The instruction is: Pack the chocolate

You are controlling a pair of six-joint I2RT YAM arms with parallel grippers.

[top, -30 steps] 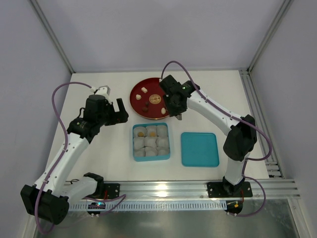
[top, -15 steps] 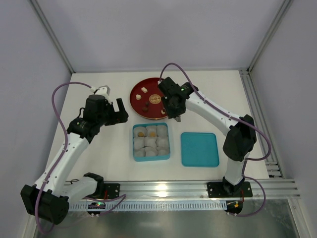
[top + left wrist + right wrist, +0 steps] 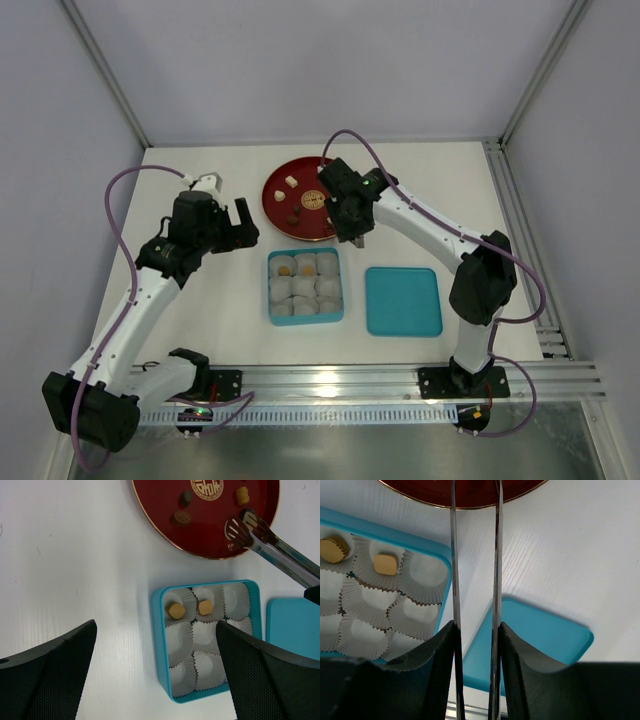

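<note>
Several chocolate pieces lie on the red plate (image 3: 150,490): two dark ones (image 3: 182,517) and a tan one (image 3: 242,495). In the top view two white pieces (image 3: 290,181) also show. Two tan chocolates (image 3: 175,610) sit in paper cups in the teal box (image 3: 159,645). My right gripper (image 3: 475,630) is shut on metal tongs (image 3: 270,550). The tong tips rest low over the plate's near right part, slightly apart; whether they hold a piece I cannot tell. My left gripper (image 3: 156,627) hangs wide open above the table to the left of the box, with nothing in it.
The box's teal lid (image 3: 403,301) lies flat to the right of the box (image 3: 270,290). The other paper cups (image 3: 420,577) in the box hold nothing. White walls and metal posts ring the table, and a rail runs along its near edge.
My right arm has barely moved over the plate with the tongs, whose arms have spread slightly. The left arm has stayed still.
</note>
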